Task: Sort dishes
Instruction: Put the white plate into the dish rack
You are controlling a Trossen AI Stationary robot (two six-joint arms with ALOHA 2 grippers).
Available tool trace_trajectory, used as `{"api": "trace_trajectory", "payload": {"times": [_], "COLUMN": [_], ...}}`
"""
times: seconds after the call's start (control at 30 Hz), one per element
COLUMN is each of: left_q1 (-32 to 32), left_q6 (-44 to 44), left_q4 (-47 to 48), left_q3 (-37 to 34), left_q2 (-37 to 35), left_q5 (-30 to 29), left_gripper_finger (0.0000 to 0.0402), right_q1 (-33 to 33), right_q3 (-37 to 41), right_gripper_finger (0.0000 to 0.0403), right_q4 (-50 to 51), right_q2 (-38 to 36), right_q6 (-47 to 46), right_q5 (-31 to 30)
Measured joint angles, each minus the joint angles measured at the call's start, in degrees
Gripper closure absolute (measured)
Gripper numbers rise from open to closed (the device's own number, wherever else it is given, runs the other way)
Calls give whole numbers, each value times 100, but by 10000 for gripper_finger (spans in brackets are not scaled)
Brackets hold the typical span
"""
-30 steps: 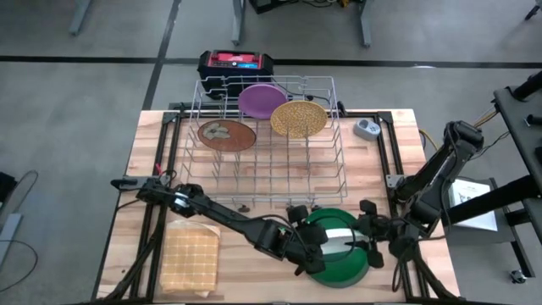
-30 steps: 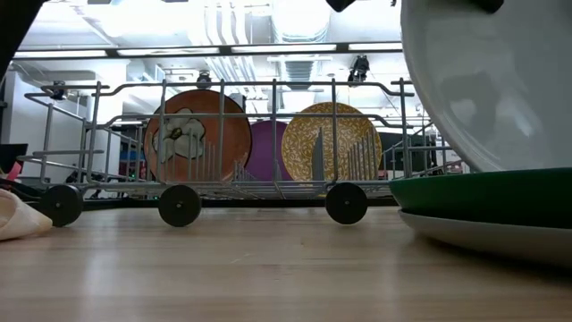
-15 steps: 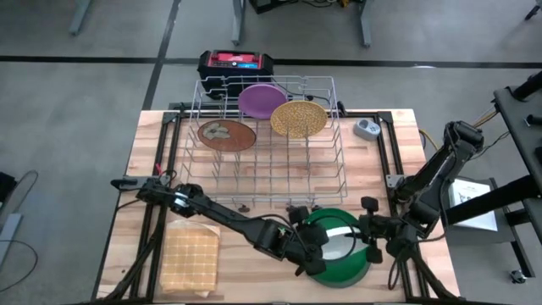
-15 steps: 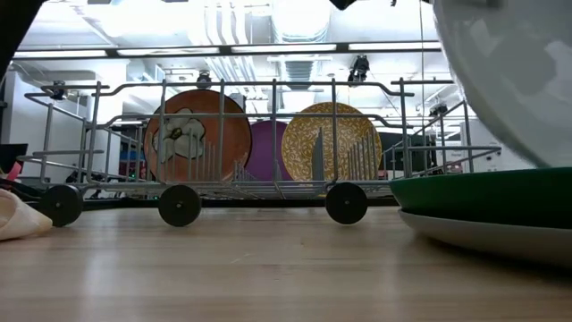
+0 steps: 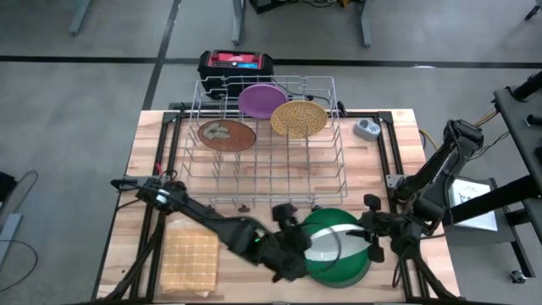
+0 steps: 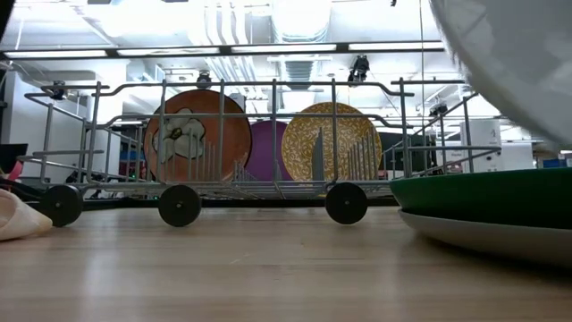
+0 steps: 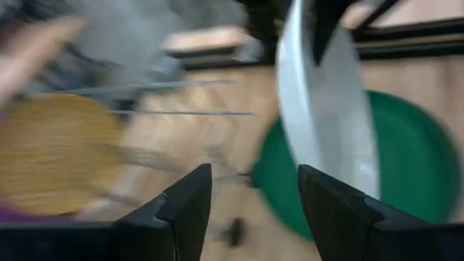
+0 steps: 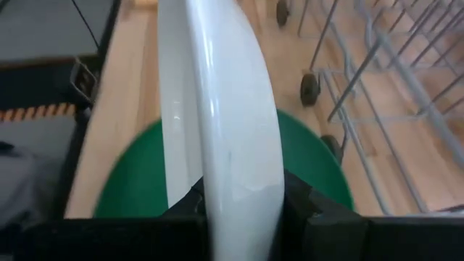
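Gripping the white plate (image 8: 217, 123) by its rim, my right jaws (image 5: 370, 240) hold it on edge above the green plate (image 5: 351, 269), which tops a grey plate (image 6: 483, 240) on the counter (image 5: 398, 135). My left jaws (image 5: 292, 246) stand open beside it (gripping nothing). Upright in the wire rack (image 5: 267, 182): purple plate (image 5: 261, 100), yellow speckled plate (image 5: 298, 119), brown plate (image 5: 226, 134).

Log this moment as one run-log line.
right gripper: shut on round white plate | left gripper: open, released | round green plate: below
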State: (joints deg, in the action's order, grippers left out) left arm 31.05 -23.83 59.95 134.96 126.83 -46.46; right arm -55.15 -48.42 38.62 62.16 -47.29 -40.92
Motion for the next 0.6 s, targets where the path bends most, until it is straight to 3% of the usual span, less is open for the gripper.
{"api": "trace_trajectory", "payload": {"times": [0.13, 0.23, 0.37, 0.6], "left_q1": [549, 923, 1246, 1550], "left_q6": [-509, -693, -1073, -2284], "left_q4": [762, 1150, 1634, 2987], "left_q3": [0, -9, -74, -148], "left_q2": [-152, -154, -154, -149], "left_q5": [-1470, -2187, -2381, -2830], "left_gripper_finger": [207, 207, 207, 207], "right_q1": [1, 6, 209, 1396], "right_q3": [-547, -1057, -1642, -2150], "right_gripper_finger": [348, 348, 349, 349], "right_q4": [603, 962, 1177, 1172], "right_q2": [-18, -23, -31, -29], "right_q6": [4, 107, 665, 1865], "right_q5": [-509, -1192, -2090, -2215]}}
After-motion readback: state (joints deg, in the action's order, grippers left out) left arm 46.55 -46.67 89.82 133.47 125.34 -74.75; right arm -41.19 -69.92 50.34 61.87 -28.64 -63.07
